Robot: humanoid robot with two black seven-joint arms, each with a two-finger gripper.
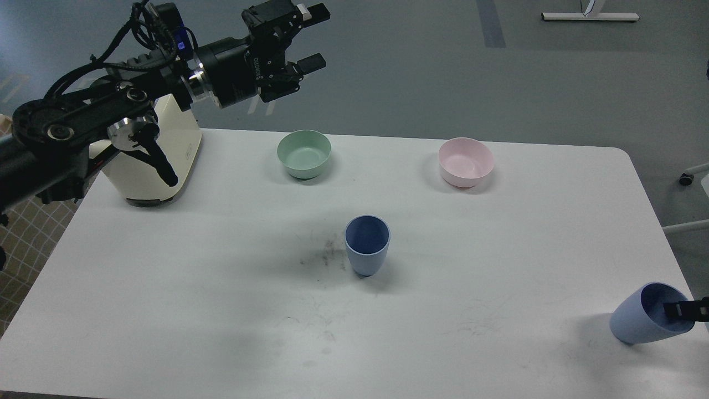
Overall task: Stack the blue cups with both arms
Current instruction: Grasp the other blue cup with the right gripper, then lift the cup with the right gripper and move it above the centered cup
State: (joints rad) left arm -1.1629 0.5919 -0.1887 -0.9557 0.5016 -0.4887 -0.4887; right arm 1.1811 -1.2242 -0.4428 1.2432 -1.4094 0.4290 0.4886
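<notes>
We count two blue cups on the white table: one cup stands upright near the middle of the tabletop, mouth up, clear on all sides, which we judge makes it the natural base for the stack. The second cup sits close to the right edge toward the near right corner, tilted so its mouth faces up and to the right, and it appears to be leaning because our right gripper reaches in from the right edge with a finger inside its mouth. Only a small dark part of that gripper shows, so we cannot tell whether it has pinched the rim or how far apart its fingers stand. Our left gripper hangs high above the far left part of the table, its two fingers spread wide and holding nothing, kept well away from both cups. There are two bowls along the far edge, one pale green bowl and one pink bowl, both apart from the cups and not in the path between them. One cream-coloured appliance stands at the far left corner, partly behind our left arm.
</notes>
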